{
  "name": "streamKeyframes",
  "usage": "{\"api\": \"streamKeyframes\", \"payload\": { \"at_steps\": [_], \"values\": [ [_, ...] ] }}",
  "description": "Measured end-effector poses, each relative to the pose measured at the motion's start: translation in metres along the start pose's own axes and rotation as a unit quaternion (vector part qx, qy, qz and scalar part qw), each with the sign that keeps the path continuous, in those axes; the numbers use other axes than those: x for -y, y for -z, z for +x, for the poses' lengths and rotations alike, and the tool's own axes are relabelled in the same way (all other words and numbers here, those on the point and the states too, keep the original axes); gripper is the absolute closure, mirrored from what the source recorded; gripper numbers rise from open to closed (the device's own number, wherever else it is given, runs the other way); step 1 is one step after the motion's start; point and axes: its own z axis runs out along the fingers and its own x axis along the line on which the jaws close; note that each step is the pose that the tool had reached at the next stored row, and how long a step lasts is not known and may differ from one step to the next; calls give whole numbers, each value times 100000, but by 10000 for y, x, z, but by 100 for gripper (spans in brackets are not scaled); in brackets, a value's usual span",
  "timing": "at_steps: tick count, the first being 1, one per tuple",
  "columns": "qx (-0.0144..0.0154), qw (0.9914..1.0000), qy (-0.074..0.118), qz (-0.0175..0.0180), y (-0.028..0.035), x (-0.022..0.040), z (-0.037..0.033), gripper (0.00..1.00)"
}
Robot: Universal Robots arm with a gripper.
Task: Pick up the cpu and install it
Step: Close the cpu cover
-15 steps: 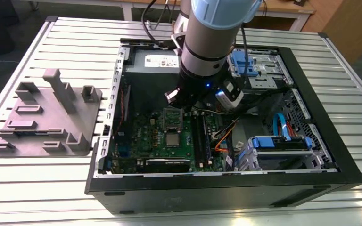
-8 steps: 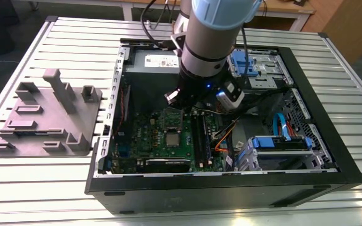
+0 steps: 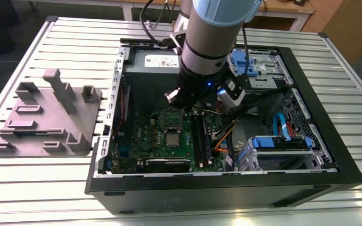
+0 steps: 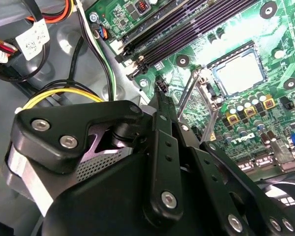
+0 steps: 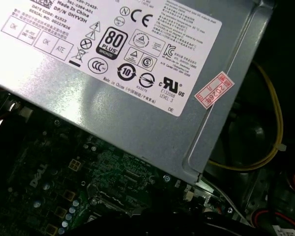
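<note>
- Hovering inside an open computer case [image 3: 332, 155] on a slatted metal surface [image 3: 74, 37]: the gripper [image 3: 192, 104], above the green motherboard [image 3: 143, 146] and close to the memory sticks [image 3: 200, 134].
- The jaws stand closed, holding nothing.
- Lying flat in the socket [image 4: 217, 78], silvery top up and apart from the gripper: the cpu [image 4: 240, 73].
- Judged from that, pick-up and placing look done.
- Beside the socket, a thin metal lever [image 4: 187, 93], apparently raised; clamping down seemingly not yet done.
- Off to the exterior view's left, a grey fixture tray [image 3: 43, 122] on the surface.
</note>
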Motion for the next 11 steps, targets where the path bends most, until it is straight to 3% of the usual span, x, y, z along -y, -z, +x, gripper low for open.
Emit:
{"api": "streamKeyframes", "payload": {
  "at_steps": [11],
  "values": [
    [-78, 100000, 273, -5, 7, 3, -8, 90]
  ]
}}
